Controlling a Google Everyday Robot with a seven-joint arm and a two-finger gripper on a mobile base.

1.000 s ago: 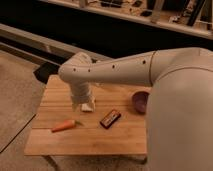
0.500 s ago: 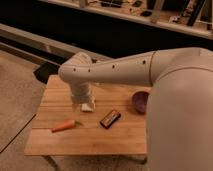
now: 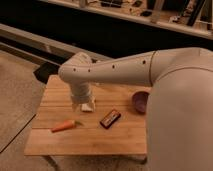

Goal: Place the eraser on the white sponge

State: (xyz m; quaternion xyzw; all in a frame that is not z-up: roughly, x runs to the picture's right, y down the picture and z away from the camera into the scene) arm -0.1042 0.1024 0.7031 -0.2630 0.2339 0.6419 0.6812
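The eraser (image 3: pixel 110 118) lies flat on the wooden table (image 3: pixel 115 142), near its middle, with the long side turned diagonally. It is a dark block with 1 orange-red stripe on the top face. Nothing touches it.

To the upper left of the eraser, a short way off and not touching it, is the white sponge (image 3: pixel 88 107), a small pale pad on the table top. The gripper (image 3: pixel 82 103) hangs over the table, nearer the camera than this sponge, and in the picture it is also up and to the left of the eraser. It points straight down from the thick white wrist, and its jaws are spread. It holds no object that I can make out. If its tips touch the sponge, I cannot tell, because the wrist hides most of that place.

To the lower left of the eraser, farther than the sponge, lies 1 orange carrot (image 3: pixel 64 125). To the upper right of the eraser, near the table edge, stands 1 dark purple bowl (image 3: pixel 140 101). The white arm (image 3: pixel 120 70) comes in from the right and passes above and behind the eraser.
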